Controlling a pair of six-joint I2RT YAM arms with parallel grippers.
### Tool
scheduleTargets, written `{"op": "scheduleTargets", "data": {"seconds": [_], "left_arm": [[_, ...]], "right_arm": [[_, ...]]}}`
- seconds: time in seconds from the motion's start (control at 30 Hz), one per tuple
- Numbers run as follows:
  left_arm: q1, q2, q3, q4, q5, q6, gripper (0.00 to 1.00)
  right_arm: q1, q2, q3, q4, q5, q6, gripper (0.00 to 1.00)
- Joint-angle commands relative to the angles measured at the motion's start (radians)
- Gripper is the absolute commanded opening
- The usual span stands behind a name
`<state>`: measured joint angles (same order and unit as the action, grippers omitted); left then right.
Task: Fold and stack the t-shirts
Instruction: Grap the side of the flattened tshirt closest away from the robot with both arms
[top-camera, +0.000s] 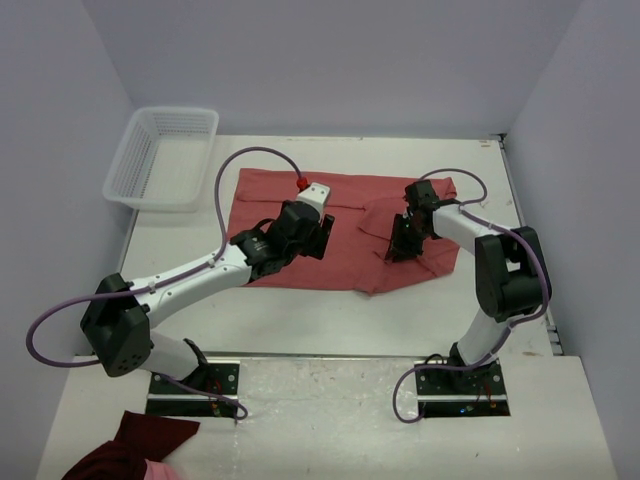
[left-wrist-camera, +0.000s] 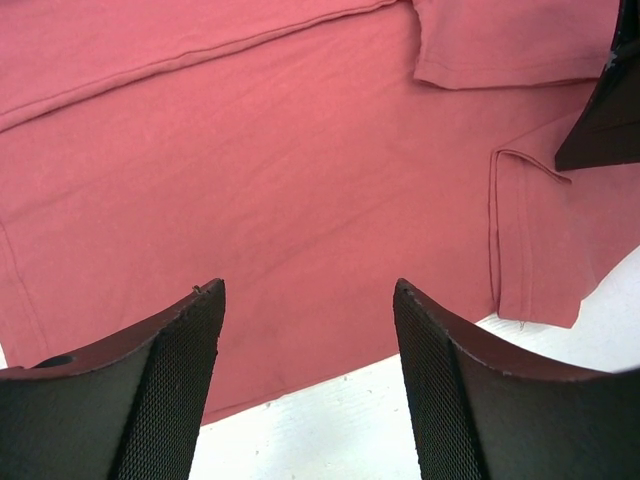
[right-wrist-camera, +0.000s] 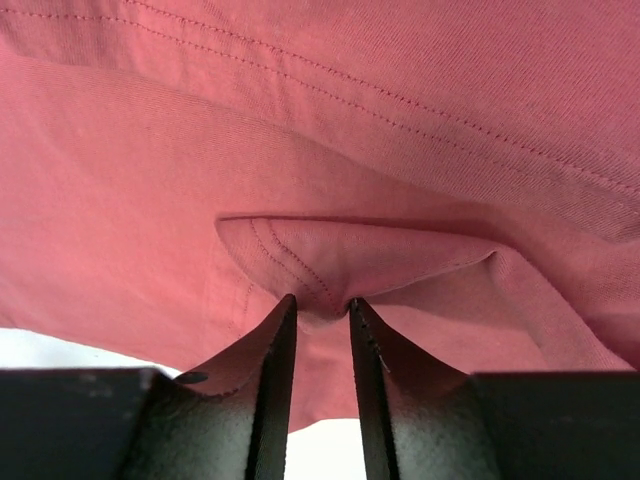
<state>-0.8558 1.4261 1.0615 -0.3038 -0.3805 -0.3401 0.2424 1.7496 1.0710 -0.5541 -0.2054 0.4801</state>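
Observation:
A salmon-red t-shirt (top-camera: 350, 225) lies spread on the white table, its near edge partly folded. My left gripper (top-camera: 322, 236) hovers over the shirt's middle, open and empty; its wrist view shows the shirt (left-wrist-camera: 280, 170) and its near hem between the spread fingers. My right gripper (top-camera: 403, 245) is at the shirt's right part, closing on a fold of a stitched hem; in its wrist view the shirt cloth (right-wrist-camera: 330, 250) bunches between the fingertips (right-wrist-camera: 285, 310). The right gripper also shows at the top right of the left wrist view (left-wrist-camera: 610, 110).
A white plastic basket (top-camera: 160, 157) stands at the table's far left corner. A dark maroon cloth bundle with a pink patch (top-camera: 135, 452) lies on the near shelf at the bottom left. Grey walls enclose the table on three sides.

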Motion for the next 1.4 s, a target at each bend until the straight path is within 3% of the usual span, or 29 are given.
{"op": "scheduleTargets", "data": {"seconds": [0.0, 0.37, 0.5, 0.73, 0.87, 0.97, 1.13, 1.37], "left_arm": [[0.015, -0.041, -0.014, 0.022, -0.001, 0.0, 0.7], [0.029, -0.052, -0.037, 0.017, 0.005, 0.003, 0.71], [0.043, -0.053, -0.041, 0.008, -0.004, 0.0, 0.71], [0.102, -0.058, -0.054, -0.032, 0.009, -0.062, 0.68], [0.184, -0.072, -0.1, -0.044, 0.073, -0.149, 0.57], [0.247, -0.093, -0.164, -0.031, 0.159, -0.203, 0.61], [0.267, -0.096, -0.245, -0.072, 0.114, -0.29, 0.61], [0.297, -0.13, -0.333, -0.141, 0.084, -0.415, 0.52]], "right_arm": [[0.009, 0.004, 0.029, 0.028, -0.012, 0.006, 0.27], [0.017, -0.004, -0.006, 0.045, -0.009, 0.014, 0.22], [0.02, -0.015, -0.002, 0.031, 0.017, 0.015, 0.0], [0.023, -0.154, -0.005, -0.009, 0.075, 0.012, 0.0], [0.023, -0.254, 0.006, -0.046, 0.089, 0.009, 0.0], [0.023, -0.33, 0.009, -0.075, 0.087, 0.0, 0.0], [0.023, -0.435, -0.025, -0.082, 0.084, -0.011, 0.0], [0.023, -0.502, -0.063, -0.078, 0.093, -0.038, 0.0]]}}
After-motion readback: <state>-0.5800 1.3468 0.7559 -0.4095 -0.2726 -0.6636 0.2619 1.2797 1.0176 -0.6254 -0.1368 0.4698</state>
